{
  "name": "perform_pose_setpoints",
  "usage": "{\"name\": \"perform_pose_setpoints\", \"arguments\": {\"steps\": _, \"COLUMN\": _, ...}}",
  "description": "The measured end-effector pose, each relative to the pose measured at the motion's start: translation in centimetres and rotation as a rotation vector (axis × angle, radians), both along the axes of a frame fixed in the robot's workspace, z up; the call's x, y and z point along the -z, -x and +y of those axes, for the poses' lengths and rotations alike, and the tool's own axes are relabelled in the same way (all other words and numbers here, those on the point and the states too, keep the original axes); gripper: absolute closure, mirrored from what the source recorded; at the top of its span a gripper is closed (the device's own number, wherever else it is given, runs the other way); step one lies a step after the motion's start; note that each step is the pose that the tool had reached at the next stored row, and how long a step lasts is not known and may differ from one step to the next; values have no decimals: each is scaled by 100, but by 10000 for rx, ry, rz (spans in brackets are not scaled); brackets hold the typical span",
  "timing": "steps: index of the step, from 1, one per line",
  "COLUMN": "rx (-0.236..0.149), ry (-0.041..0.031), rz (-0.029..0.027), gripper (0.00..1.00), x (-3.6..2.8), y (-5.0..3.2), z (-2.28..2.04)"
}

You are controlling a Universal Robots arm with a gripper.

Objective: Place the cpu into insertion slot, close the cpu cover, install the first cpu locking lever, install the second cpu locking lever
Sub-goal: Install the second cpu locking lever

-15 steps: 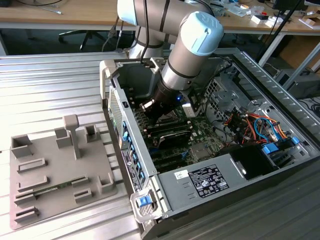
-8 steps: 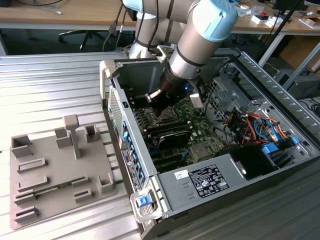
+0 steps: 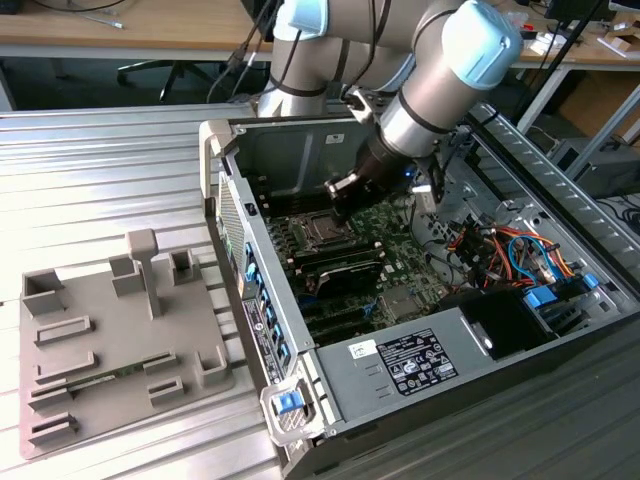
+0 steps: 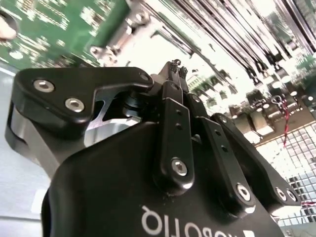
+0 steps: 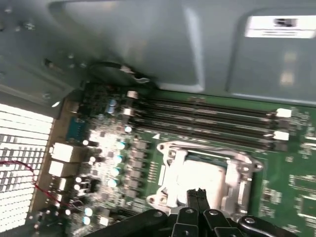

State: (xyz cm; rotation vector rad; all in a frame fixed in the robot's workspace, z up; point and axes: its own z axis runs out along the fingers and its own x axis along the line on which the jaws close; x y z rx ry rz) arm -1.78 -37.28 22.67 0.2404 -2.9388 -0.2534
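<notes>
Fingertips of my gripper (image 5: 197,193) are pressed together, holding nothing, poised just above the cpu (image 5: 205,174). One cpu lies seated in the insertion slot (image 5: 236,190), its pale metal face bright. One cpu cover (image 5: 169,165) lies flat around the chip, framing it. In the exterior view, my gripper (image 3: 341,207) hangs over the socket, toward the far left part of the motherboard (image 3: 395,262). One open computer case (image 3: 560,225). One grey fixture tray (image 3: 95,395) sits on the exterior view's left. Labels unreadable.
</notes>
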Motion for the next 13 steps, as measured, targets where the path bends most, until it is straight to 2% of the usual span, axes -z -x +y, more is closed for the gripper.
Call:
{"name": "perform_pose_setpoints", "arguments": {"steps": 1, "rx": 0, "ry": 5, "rz": 45, "gripper": 89, "x": 8, "y": -49, "z": 0}}
{"name": "perform_pose_setpoints", "arguments": {"steps": 2, "rx": 0, "ry": 51, "rz": 70, "gripper": 89, "x": 13, "y": -98, "z": 0}}
{"name": "perform_pose_setpoints", "arguments": {"steps": 3, "rx": -1, "ry": 164, "rz": 79, "gripper": 89, "x": 13, "y": -125, "z": 1}}
{"name": "perform_pose_setpoints", "arguments": {"steps": 6, "rx": 1, "ry": 705, "rz": 79, "gripper": 89, "x": 15, "y": -168, "z": 4}}
{"name": "perform_pose_setpoints", "arguments": {"steps": 8, "rx": 5, "ry": 1108, "rz": 79, "gripper": 89, "x": 14, "y": -186, "z": 6}}
{"name": "perform_pose_setpoints", "arguments": {"steps": 9, "rx": 5, "ry": 1423, "rz": 80, "gripper": 89, "x": 15, "y": -197, "z": 11}}
{"name": "perform_pose_setpoints", "arguments": {"steps": 11, "rx": 7, "ry": 1776, "rz": 79, "gripper": 89, "x": 15, "y": -204, "z": 15}}
{"name": "perform_pose_setpoints", "arguments": {"steps": 12, "rx": 7, "ry": 1844, "rz": 78, "gripper": 89, "x": 15, "y": -203, "z": 16}}
{"name": "perform_pose_setpoints", "arguments": {"steps": 13, "rx": 7, "ry": 1852, "rz": 80, "gripper": 89, "x": 14, "y": -191, "z": 19}}
